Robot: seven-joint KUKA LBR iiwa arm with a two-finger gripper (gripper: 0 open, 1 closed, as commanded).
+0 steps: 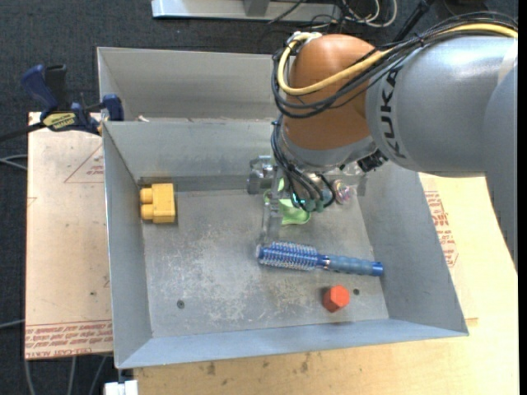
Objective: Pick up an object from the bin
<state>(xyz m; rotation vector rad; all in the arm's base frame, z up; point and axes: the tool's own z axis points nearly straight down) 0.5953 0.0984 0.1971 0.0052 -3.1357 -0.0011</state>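
Green thing [294, 213]: small, bright, near bin's middle, just behind blue brush [317, 259].
Gripper [280, 211]: directly over it; grip state impossible to tell.

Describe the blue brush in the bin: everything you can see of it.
The brush is blue all over and looks like plastic. It has a bristly head at its left end and a slim straight handle running right. It lies flat on the bin floor, towards the front, almost level across the view. A small red block sits just in front of the handle, apart from it. The gripper stands just behind the head; whether they touch cannot be told.
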